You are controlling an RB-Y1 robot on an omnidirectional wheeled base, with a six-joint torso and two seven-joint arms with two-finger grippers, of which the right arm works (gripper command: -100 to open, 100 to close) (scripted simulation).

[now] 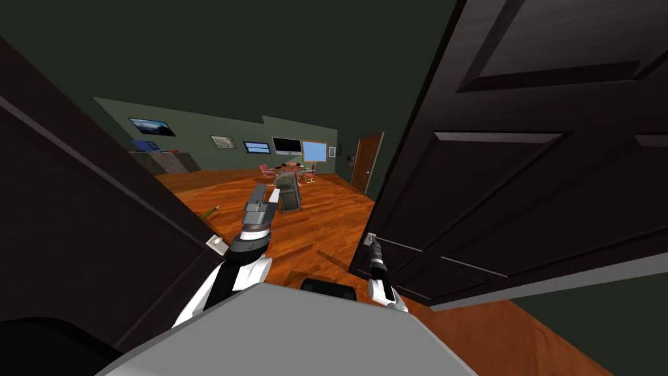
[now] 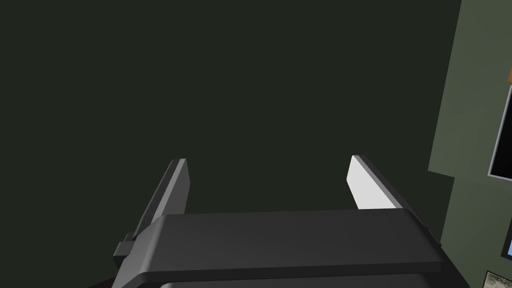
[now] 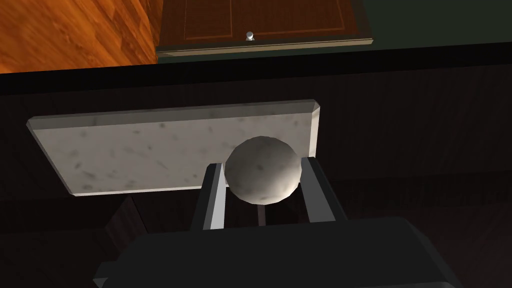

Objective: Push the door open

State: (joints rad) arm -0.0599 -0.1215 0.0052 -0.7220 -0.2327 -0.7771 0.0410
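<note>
My right hand (image 3: pixel 262 164) is clenched on the round grey knob (image 3: pixel 262 175), a finger pressing each side. The knob sits on a pale speckled plate (image 3: pixel 125 150) at the edge of the dark door (image 1: pixel 522 163), which stands ajar at two o'clock. At eleven o'clock my left hand (image 2: pixel 267 160) hangs released above the wooden floor (image 1: pixel 326 225).

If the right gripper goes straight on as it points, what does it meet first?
The right gripper holds the round grey knob between its fingers; going straight on, it would probably first meet the grey plate on the dark door.
</note>
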